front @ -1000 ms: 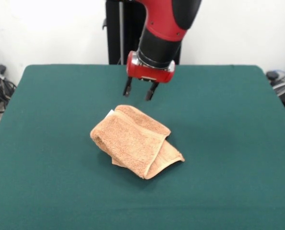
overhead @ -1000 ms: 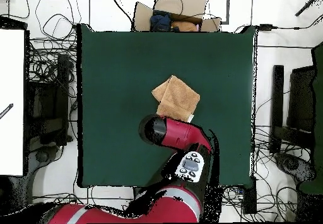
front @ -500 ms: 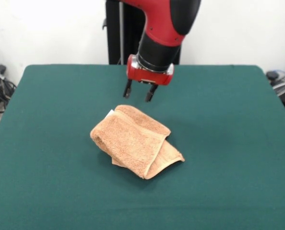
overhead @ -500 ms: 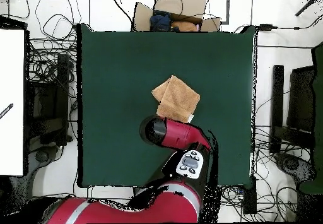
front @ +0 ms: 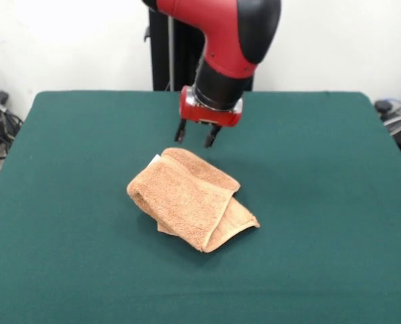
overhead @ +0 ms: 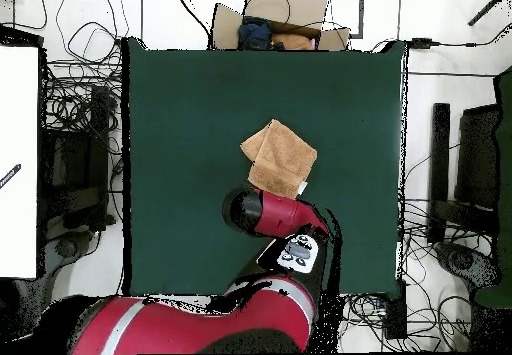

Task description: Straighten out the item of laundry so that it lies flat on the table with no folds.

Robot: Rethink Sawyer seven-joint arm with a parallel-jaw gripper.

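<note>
Dark green felt covers the large rectangular table [front: 322, 202], which fills most of the front view beneath a plain white wall; from overhead the same table [overhead: 180, 121] is ringed by tangled black cables on a pale floor, and an open cardboard box [overhead: 285, 16] holding dark and orange items sits just past its top edge. Near the table's middle lies the small peach-orange terry cloth towel [front: 187, 197], folded over on itself into a thick, roughly rectangular bundle, with a lower layer poking out as a pointed flap at the front view's right and a sliver of white tag [front: 156, 159] showing at its far left corner. From overhead the towel [overhead: 280, 156] reads as a tilted, doubled-up patch. The red and black arm comes down from above, and its gripper [front: 195, 135] hangs just above and behind the towel's far edge, not touching the cloth, its two dark fingers [front: 210, 137] spread apart with nothing between them. In the overhead view the arm's body hides the gripper.
</note>
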